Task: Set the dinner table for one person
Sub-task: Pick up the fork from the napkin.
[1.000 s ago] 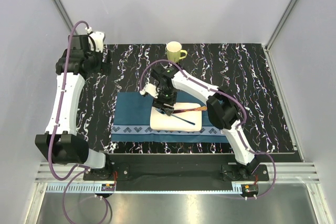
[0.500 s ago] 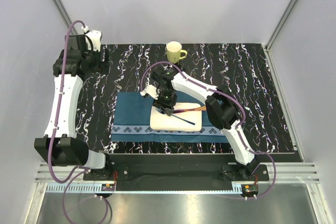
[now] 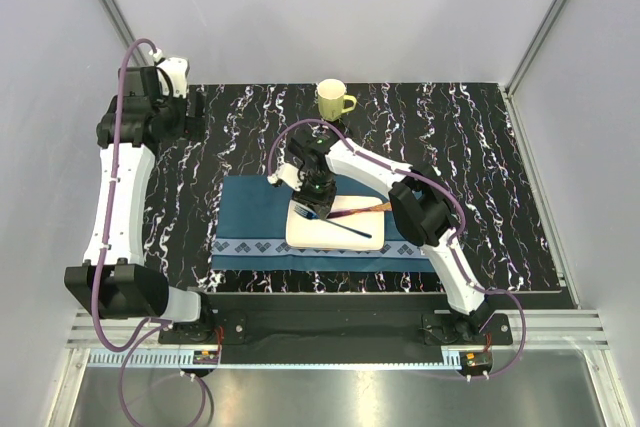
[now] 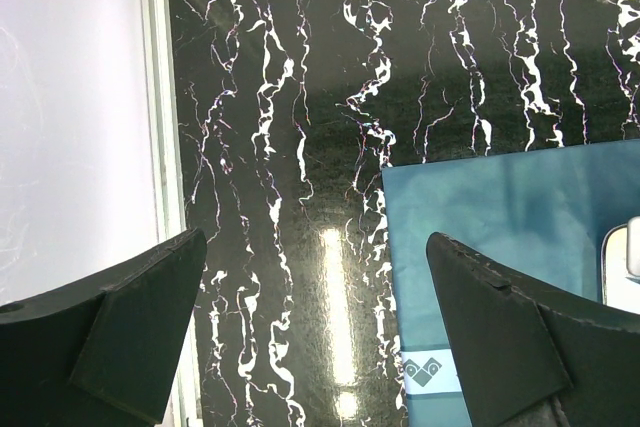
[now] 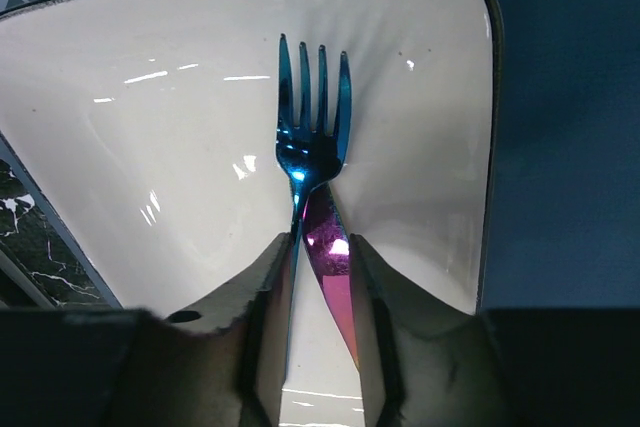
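Wide black worktop with white marble-like veins [image 3: 470,177] fills the scene. The left hand [image 4: 315,322] hovers over its far left, fingers spread wide, holding nothing. Near the middle lies the dark blue cloth placemat with a patterned border [image 3: 250,212], carrying the white square ceramic plate [image 3: 325,235]. The yellow-green mug [image 3: 333,99] stands well apart at the far edge. On the plate are a purple-and-orange metal utensil [image 3: 368,208] and the iridescent blue-and-purple metal fork [image 5: 312,142], its handle between the right hand's closing fingers, tines resting on the plate. Looks like the fork-placing step: next a clean lift, then laying it on the placemat beside the plate.
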